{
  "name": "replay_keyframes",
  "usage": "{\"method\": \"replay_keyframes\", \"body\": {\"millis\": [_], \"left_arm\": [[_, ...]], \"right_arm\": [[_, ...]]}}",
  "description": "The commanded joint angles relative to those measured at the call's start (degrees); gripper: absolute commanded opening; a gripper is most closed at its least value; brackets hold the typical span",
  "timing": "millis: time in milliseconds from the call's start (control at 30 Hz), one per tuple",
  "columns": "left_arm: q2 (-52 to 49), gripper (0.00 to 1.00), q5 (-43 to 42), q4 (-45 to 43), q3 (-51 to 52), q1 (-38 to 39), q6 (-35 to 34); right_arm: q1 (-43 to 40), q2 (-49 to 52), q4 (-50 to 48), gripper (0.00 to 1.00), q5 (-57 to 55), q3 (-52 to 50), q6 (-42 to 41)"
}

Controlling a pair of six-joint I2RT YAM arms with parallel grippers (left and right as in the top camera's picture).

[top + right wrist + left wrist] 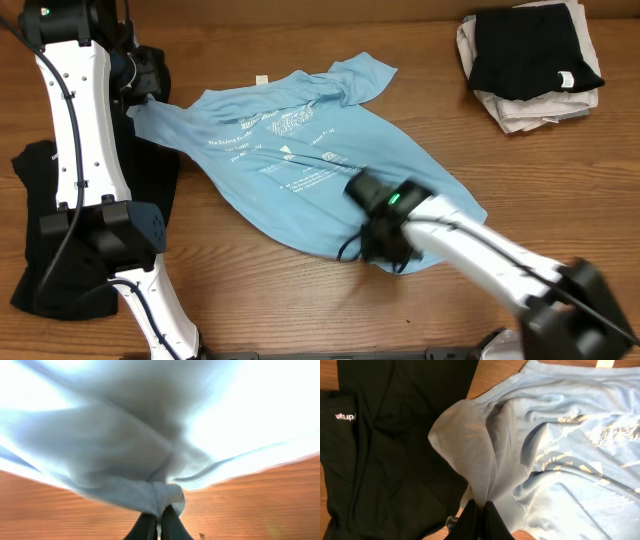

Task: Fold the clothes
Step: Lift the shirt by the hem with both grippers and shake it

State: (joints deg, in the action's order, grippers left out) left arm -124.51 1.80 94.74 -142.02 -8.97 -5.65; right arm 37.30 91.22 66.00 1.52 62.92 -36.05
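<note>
Lying print-up across the middle of the desk [250, 300], the light blue T-shirt [300, 150] runs slantwise from the far-left toward the near-right. It is rumpled rather than flat, with one sleeve curled over near the far edge. The left gripper [480, 517] has its fingers pressed together on a bunched fold at the shirt's left end, apparently a sleeve, beside a black garment [40, 230] along the left edge. The right gripper [160, 522] pinches a gathered knot of the hem on the side toward the near edge, and the cloth there hangs from it above the wood. A stack of folded clothes [530, 60] sits in the far-right corner, well apart.

The cotton looks thin, light and limp. It will likely sag, crease and drag on the wood rather than hold a line, and a small pinch may slip out. Better holds are probably the hem corners and shoulder seams, drawn taut before any fold.
</note>
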Motion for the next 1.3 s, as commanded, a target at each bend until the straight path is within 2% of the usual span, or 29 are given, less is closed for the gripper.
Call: {"method": "replay_keyframes", "body": {"millis": [0, 267, 400, 600, 733, 900, 1267], "left_arm": [[3.89, 0.04, -1.44, -0.17, -5.22, 0.31, 0.26], [16.50, 0.04, -1.42, -5.84, -13.75, 0.26, 0.24], [23.80, 0.04, -1.38, -9.99, -15.76, 0.26, 0.26], [34.32, 0.04, -0.02, -15.41, -16.31, 0.26, 0.28], [38.95, 0.04, 3.17, -16.83, -16.31, 0.26, 0.33], [39.45, 0.04, 4.66, -17.27, -16.26, 0.26, 1.38], [24.76, 0.04, 4.63, -22.01, -16.24, 0.26, 1.38]], "right_arm": [[-9.60, -7.50, 6.36, 0.04, -4.48, 15.21, 7.26], [-25.90, -8.61, 22.56, 0.04, -4.44, 48.94, 17.73], [-29.18, -8.61, 27.15, 0.04, -4.46, 62.86, 19.52], [-29.77, -8.66, 31.06, 0.04, -4.39, 80.35, 20.04], [-29.77, -9.92, 31.02, 0.04, -4.50, 85.94, 20.83], [-29.77, -9.31, 30.80, 0.04, -8.20, 86.77, 21.51], [-30.10, 4.90, 27.06, 0.04, -10.95, 86.77, 25.14]]}}
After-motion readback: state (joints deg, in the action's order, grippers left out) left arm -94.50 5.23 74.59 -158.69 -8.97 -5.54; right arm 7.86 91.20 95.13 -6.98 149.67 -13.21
